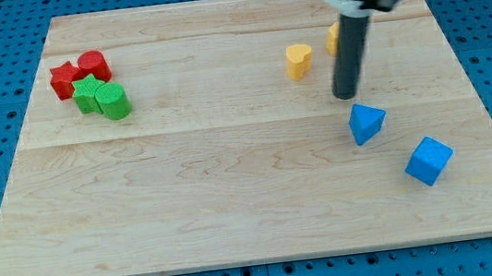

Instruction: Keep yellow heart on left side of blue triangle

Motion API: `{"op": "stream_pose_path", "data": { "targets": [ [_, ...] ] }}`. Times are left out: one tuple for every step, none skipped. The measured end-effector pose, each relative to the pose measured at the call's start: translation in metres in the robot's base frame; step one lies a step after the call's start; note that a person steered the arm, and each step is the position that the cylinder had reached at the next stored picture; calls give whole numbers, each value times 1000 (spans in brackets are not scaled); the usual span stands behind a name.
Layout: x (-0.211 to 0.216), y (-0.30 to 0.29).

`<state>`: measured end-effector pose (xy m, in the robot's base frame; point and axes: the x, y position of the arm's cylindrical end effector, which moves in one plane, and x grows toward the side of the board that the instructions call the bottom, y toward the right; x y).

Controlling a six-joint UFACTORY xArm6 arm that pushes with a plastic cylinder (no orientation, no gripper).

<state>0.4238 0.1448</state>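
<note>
At the view's left, near the top of the pale wooden board (pixel 235 204), sat a tight cluster: a red star-shaped block (pixel 63 81) and a red cylinder-like block (pixel 93 64), with a green star-shaped block (pixel 85 93) and a green cylinder (pixel 114 103) touching just below them. They lay well apart from anything the task concerned.

Further right, near the top, stood the small yellow heart block (pixel 299 59). It already lay to the left of the blue triangle block (pixel 366 123), which rested lower down and further right. Between them, my tip (pixel 345 96) touched the board just above the triangle and below and right of the heart, apart from both. Another yellowish block (pixel 334 37) was mostly hidden behind the rod; its shape could not be told. A blue cube (pixel 429 160) lay lower right of the triangle.

There was no pincer to spread or press together here, only a plain rod, so nothing could be pinched. The heart looked light, rigid and smooth-sided, likely to slide easily and to spin if struck off-centre. Any nudge would best meet its right flank squarely, through the middle, pushing leftward
</note>
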Motion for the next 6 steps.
{"op": "stream_pose_path", "data": {
  "targets": [
    [40,1],
    [55,1],
    [32,-14],
    [16,-5],
    [-11,-4],
    [-33,-4]
  ]
}}
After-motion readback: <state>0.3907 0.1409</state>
